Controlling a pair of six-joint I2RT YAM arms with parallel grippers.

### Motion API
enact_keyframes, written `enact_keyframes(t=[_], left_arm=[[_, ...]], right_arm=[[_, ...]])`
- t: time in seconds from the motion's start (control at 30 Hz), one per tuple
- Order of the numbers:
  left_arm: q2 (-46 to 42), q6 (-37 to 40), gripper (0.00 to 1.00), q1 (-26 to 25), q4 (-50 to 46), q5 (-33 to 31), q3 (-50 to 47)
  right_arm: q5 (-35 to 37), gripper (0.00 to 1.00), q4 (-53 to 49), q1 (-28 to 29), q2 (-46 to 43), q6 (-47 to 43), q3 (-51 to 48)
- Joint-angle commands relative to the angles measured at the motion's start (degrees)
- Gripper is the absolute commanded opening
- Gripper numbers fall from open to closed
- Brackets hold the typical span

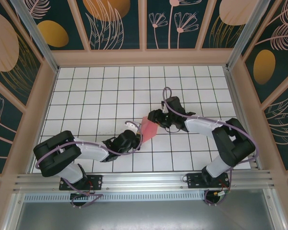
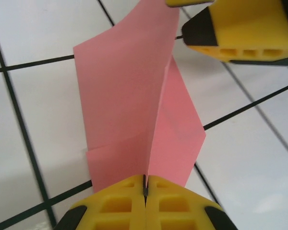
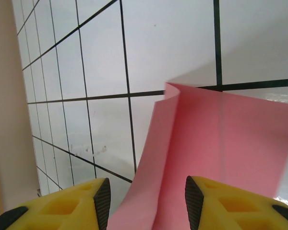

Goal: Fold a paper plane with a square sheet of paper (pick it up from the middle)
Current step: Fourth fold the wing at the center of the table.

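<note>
White gridded tabletop (image 1: pixel 96 91), black lines, teal floral walls around. We note the thin pink paper sheet (image 1: pixel 149 128), partly folded, held mid-table between both arms, apparently on the tiles.

Left gripper (image 2: pixel 145 184): yellow fingers pressed together, pinching the sheet's centre crease at its near end. We judge this pins the fold shut and steadies the sheet.

Right gripper (image 3: pixel 146 189): fingers spread, straddling the far end without clamping, likely placed to work a flap.

Long axis follows the crease, diagonal from left gripper toward right gripper. We cannot tell a nose end.
</note>
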Motion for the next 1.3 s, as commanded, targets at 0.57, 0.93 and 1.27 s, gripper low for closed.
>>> enact_keyframes(t=[0.57, 0.93, 1.27], left_arm=[[6.22, -18.88, 0.05, 8.60, 12.78, 22.28, -0.87], [7.07, -21.94, 0.06, 9.93, 14.86, 24.09, -1.22], [8.92, -24.24, 0.07, 10.62, 16.79, 25.75, -1.21]], right_arm=[[2.62, 0.60, 4.96, 1.95, -6.37, -4.66, -8.33], [2.25, 0.72, 8.28, 2.50, -10.61, -7.51, -10.64], [4.64, 0.59, 5.64, 3.10, -5.22, -7.60, -8.43]])
